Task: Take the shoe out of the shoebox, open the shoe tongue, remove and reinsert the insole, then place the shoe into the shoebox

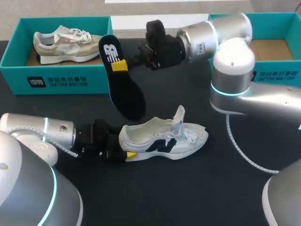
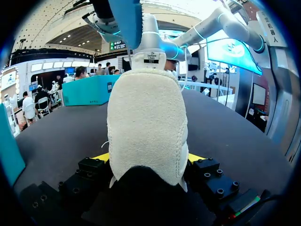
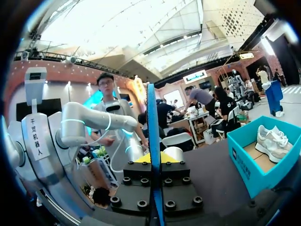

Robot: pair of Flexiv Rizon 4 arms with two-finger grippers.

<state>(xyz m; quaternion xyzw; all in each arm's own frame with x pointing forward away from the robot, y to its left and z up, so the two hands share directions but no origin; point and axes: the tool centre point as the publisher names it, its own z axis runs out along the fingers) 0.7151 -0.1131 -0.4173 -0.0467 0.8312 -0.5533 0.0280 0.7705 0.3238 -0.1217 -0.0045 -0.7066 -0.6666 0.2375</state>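
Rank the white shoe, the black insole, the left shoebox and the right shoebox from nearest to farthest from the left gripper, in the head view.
1. White shoe: heel gripped in the left gripper.
2. Black insole: held up by the right gripper, just beyond the shoe.
3. Left shoebox, holding a grey shoe: far left corner.
4. Right shoebox: far right, partly behind the right arm.
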